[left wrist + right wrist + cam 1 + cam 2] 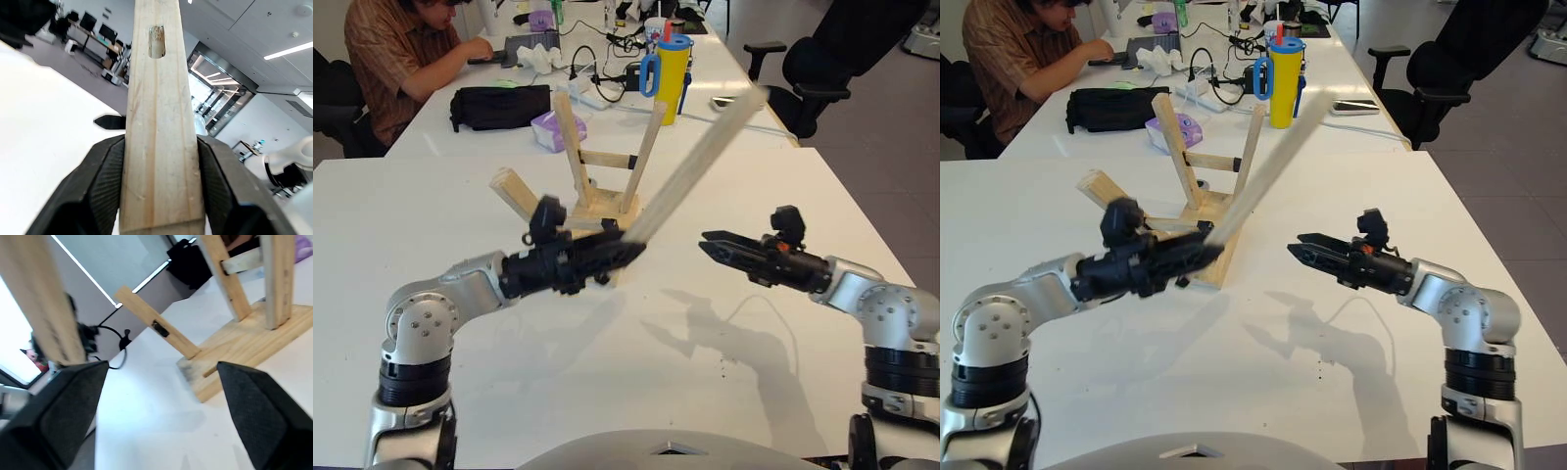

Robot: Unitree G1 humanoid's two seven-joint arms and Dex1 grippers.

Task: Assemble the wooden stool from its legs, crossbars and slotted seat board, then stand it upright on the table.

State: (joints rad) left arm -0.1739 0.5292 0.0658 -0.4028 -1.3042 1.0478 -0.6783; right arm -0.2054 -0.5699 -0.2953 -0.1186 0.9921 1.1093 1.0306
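The partly built stool lies seat-down on the white table: a seat board (597,209) with two upright legs (573,147) joined by a crossbar (607,159), plus a third leg (514,192) leaning out to the left. My left gripper (622,250) is shut on a loose wooden leg (700,162) that slants up and to the right; in the left wrist view that leg (159,122) sits between the fingers (105,181) and shows a dowel hole. My right gripper (710,245) hovers open just right of the held leg, pointing at the stool (244,347).
A second table behind carries a yellow bottle with a blue lid (672,73), a black pouch (499,103), a purple tissue pack (548,127), cables and a phone (724,102). Office chairs (803,73) stand at the far right. Bare tabletop lies in front of both grippers.
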